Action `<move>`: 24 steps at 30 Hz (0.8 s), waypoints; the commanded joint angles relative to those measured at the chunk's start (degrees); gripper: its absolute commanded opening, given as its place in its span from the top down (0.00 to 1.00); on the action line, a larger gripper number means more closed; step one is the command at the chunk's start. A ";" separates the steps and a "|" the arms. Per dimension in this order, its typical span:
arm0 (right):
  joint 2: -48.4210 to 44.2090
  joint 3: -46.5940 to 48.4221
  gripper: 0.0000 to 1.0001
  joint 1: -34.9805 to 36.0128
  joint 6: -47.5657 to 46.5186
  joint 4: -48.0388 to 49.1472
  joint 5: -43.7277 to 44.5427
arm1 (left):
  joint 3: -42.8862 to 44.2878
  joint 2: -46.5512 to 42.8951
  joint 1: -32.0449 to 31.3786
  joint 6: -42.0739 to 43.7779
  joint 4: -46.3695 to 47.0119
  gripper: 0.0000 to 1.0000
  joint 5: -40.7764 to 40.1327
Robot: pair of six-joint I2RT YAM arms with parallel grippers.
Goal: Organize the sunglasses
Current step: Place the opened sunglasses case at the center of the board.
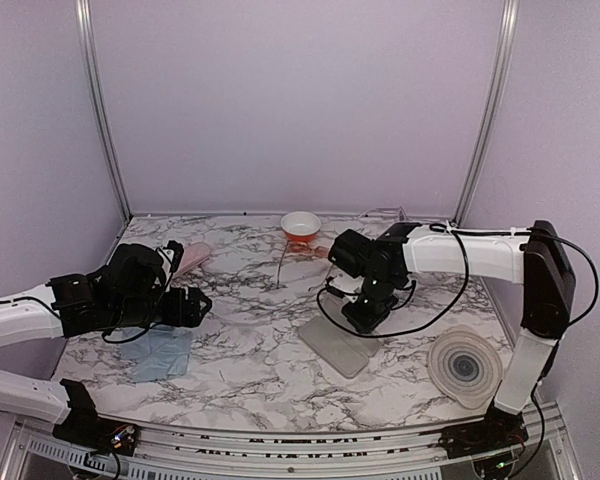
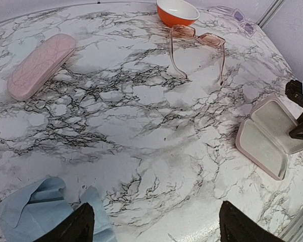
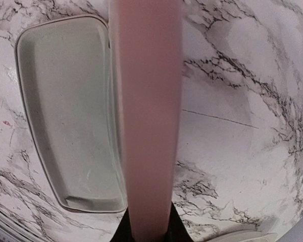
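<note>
The orange-brown sunglasses [image 2: 197, 43] lie open on the marble table near an orange bowl [image 2: 178, 11]; they also show in the top view [image 1: 298, 256]. The pale pair [image 2: 236, 15] lies at the back right edge. My left gripper [image 2: 156, 231] is open and empty, well above the table beside the light blue cloth [image 2: 33, 209]. My right gripper [image 3: 147, 233] is shut on the raised pink lid [image 3: 146, 116] of an open case. The case's grey-lined tray [image 3: 65, 111] lies empty to the left of the lid. The top view shows that gripper [image 1: 365, 312] at the case [image 1: 338, 347].
A closed pink case [image 2: 40, 65] lies at the back left. A round ridged disc [image 1: 465, 368] lies at the front right. The cloth [image 1: 160, 352] is spread at the front left. Metal posts and lilac walls close in the table.
</note>
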 commanded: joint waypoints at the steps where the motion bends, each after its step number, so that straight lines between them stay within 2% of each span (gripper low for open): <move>1: -3.18 -2.75 0.97 -0.10 -7.06 6.02 1.33 | -0.35 0.12 -0.09 0.94 -1.25 0.15 0.29; 5: -2.90 -2.12 0.90 -0.26 -8.11 6.02 1.71 | -0.61 0.30 -0.34 0.52 -1.34 0.16 1.18; 8: -1.96 -0.97 0.76 -0.29 -8.21 5.38 0.36 | -0.97 -0.01 -0.78 -0.14 -1.96 0.17 1.22; 16: -2.06 0.17 0.53 -0.19 -6.72 4.52 0.77 | -1.76 -1.54 -2.05 -2.15 -4.89 0.19 0.84; 19: -4.39 0.94 0.45 -0.23 -5.63 5.72 -0.05 | -1.72 -1.82 -3.44 -3.89 -8.17 0.21 0.68; 23: -10.31 0.10 0.29 -0.26 -2.51 10.40 -1.79 | -2.13 -2.37 -6.01 -7.57 -12.78 0.28 -0.94; 24: -11.79 -0.32 0.28 -0.24 -1.57 11.67 -1.65 | -2.35 -2.72 -6.73 -8.38 -13.60 0.30 -1.43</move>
